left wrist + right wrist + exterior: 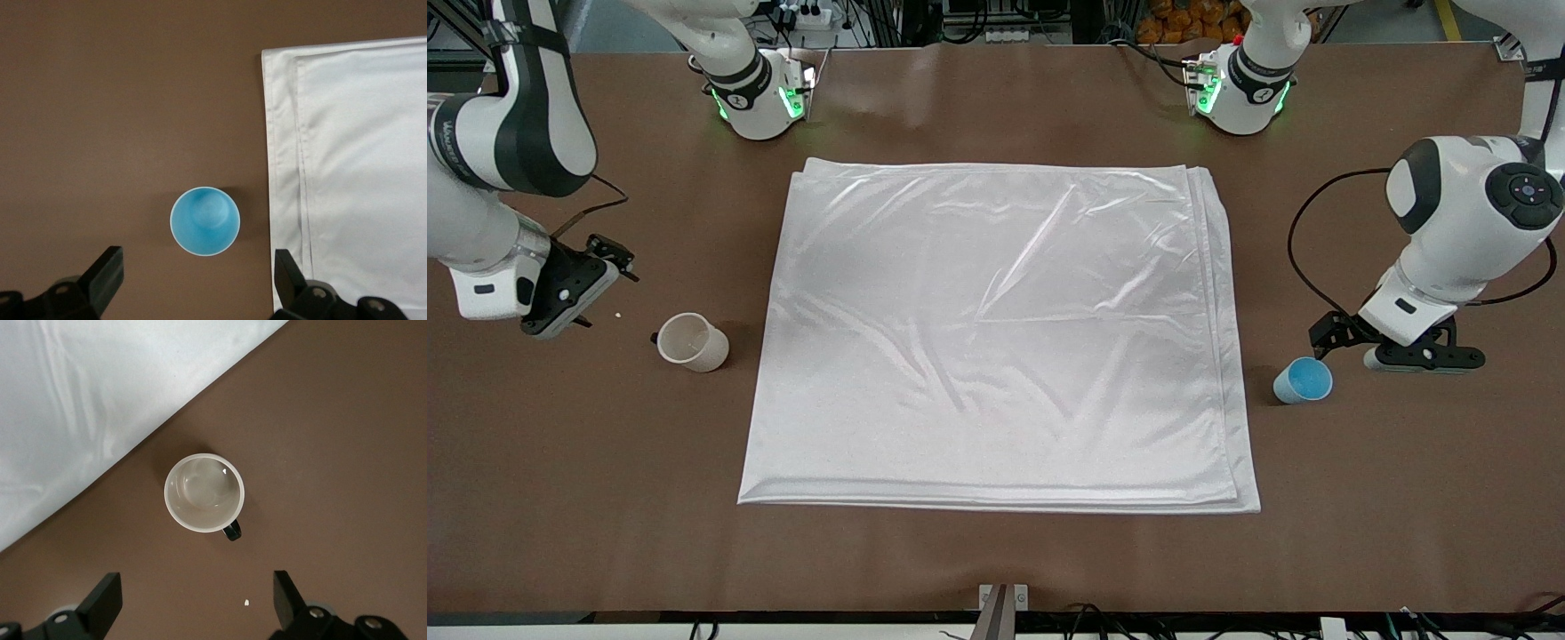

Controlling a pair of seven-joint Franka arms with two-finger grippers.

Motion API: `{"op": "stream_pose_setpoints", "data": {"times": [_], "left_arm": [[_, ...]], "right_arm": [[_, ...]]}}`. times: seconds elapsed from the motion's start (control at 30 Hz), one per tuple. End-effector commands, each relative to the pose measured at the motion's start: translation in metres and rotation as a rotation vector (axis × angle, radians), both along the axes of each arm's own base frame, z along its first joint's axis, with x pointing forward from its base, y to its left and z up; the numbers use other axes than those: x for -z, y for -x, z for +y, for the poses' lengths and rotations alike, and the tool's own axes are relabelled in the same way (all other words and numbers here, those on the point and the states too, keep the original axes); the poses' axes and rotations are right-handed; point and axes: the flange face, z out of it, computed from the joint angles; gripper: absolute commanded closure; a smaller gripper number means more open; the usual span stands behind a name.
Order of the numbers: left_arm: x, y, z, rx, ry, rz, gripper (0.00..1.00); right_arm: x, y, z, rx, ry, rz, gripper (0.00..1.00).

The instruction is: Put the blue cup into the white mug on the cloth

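Observation:
The blue cup (1303, 380) (204, 221) stands upright on the brown table, just off the cloth's (996, 338) (360, 167) edge at the left arm's end. My left gripper (1392, 351) (198, 277) hangs open beside and above it, holding nothing. At the right arm's end the white mug (692, 341) (204, 492) stands upright and empty on the bare table, close to the cloth (80, 407), with its small black handle turned away from the cloth. My right gripper (591, 289) (193, 600) is open and empty above the table beside the mug.
A tiny white crumb (619, 315) (246, 602) lies on the table between the mug and the right gripper. Both arm bases (760, 98) (1240, 93) stand at the table's edge farthest from the front camera. Brown table surrounds the folded cloth.

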Motion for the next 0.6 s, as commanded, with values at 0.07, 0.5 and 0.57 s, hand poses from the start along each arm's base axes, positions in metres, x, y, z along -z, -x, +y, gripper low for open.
{"op": "stream_pose_setpoints", "data": {"times": [0.07, 0.5, 0.57], "left_arm": [[0.02, -0.004, -0.001, -0.007, -0.013, -0.002, 0.0], [0.064, -0.008, 0.005, 0.001, -0.008, 0.057, 0.0], [0.067, -0.01, 0.008, 0.001, -0.008, 0.059, 0.0]], "right_arm": [[0.046, 0.001, -0.028, -0.179, -0.015, 0.019, 0.0], [0.107, -0.007, -0.032, -0.408, -0.04, 0.068, 0.0], [0.114, -0.009, -0.033, -0.43, -0.038, 0.07, 0.0]]}}
